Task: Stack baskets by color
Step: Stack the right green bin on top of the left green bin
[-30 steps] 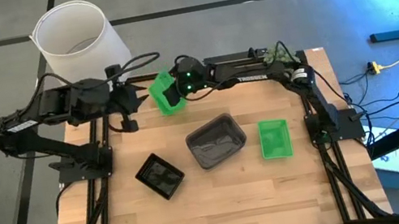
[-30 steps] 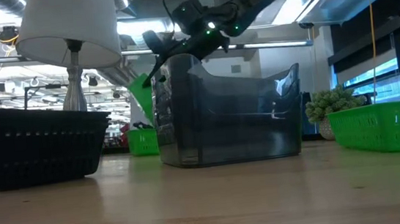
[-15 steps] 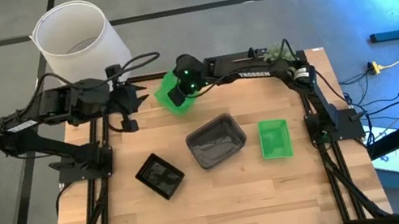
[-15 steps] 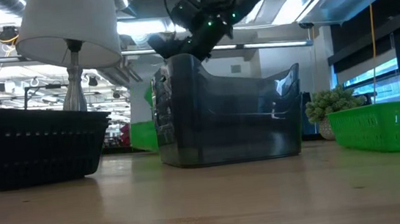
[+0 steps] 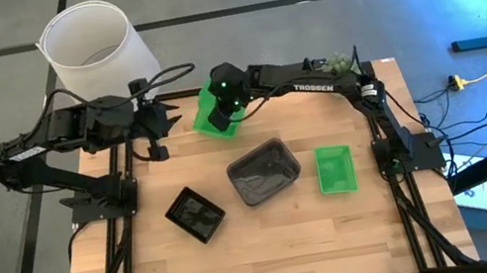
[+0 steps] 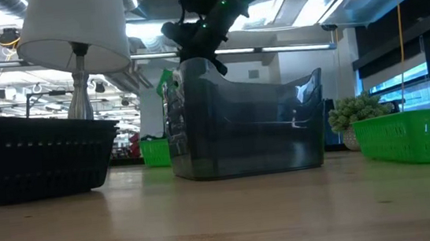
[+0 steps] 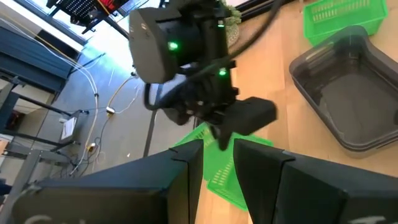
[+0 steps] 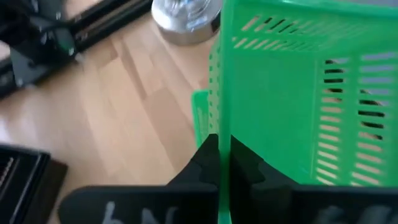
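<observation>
A bright green basket [image 5: 218, 121] stands tipped at the far left of the table, with my right gripper [image 5: 221, 107] shut on it. In the low view part of it [image 6: 166, 86] shows behind the grey basket. A smoky grey basket [image 5: 263, 171] sits mid-table on its base. Another green basket [image 5: 335, 169] lies to its right and a black one [image 5: 196, 213] to its near left. My left gripper [image 5: 164, 122] hovers open at the far left, its fingers [image 7: 186, 171] aimed at the right gripper. My right gripper pinches one wall of the green basket at its rim [image 8: 222, 127], one finger on each side of that thin wall. The fingers slant down from the table's right. The basket hangs tilted below them; whether its lower end [image 6: 155, 151] rests on the table I cannot tell.
A white lampshade [image 5: 92, 45] stands beyond the table's far left corner. A round plant ball [image 5: 341, 62] sits at the far right. Bare wood [image 5: 274, 252] stretches along the near half of the table.
My right gripper has risen and rolled its wrist, staying shut on the green basket. The basket has tipped up more steeply and shifted slightly toward the table's right.
</observation>
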